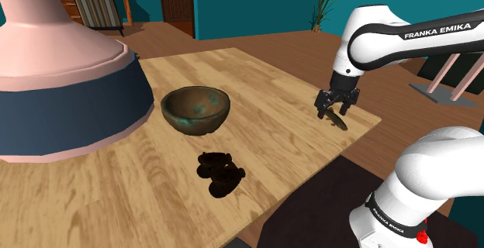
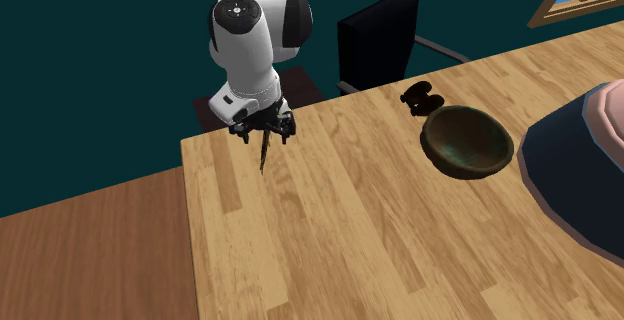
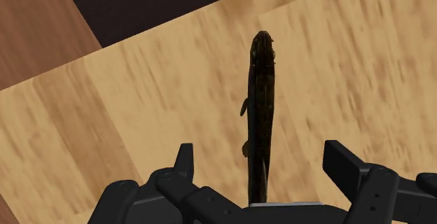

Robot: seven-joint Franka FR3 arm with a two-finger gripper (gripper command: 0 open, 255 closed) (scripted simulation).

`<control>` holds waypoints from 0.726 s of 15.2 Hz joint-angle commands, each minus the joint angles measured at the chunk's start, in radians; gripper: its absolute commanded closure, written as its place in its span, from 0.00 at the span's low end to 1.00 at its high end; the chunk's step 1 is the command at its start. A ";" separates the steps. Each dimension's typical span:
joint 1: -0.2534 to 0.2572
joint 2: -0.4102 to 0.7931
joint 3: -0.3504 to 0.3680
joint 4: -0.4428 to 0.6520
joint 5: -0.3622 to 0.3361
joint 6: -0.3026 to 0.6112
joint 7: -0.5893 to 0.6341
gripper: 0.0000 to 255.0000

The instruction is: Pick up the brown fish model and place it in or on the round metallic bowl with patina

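Over the table (image 3: 140, 103), the wide-open tool (image 3: 262, 154) straddles the brown fish (image 3: 260, 96).

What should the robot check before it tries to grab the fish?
1. Fingers open: ok. The gripper has its fingers standing apart.
2. Fish lined up: ok. The brown fish lies between the fingers.
3. Fish gripped: not ok. Neither finger touches it.
4. Bowl free: ok. Nothing lies in the bowl.
5. Fish on the table: ok, though it lies near the edge.
6. Gripper low enough to close on the fish: cannot tell.
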 commanded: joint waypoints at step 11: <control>0.000 0.000 0.000 -0.001 0.000 0.001 0.000 1.00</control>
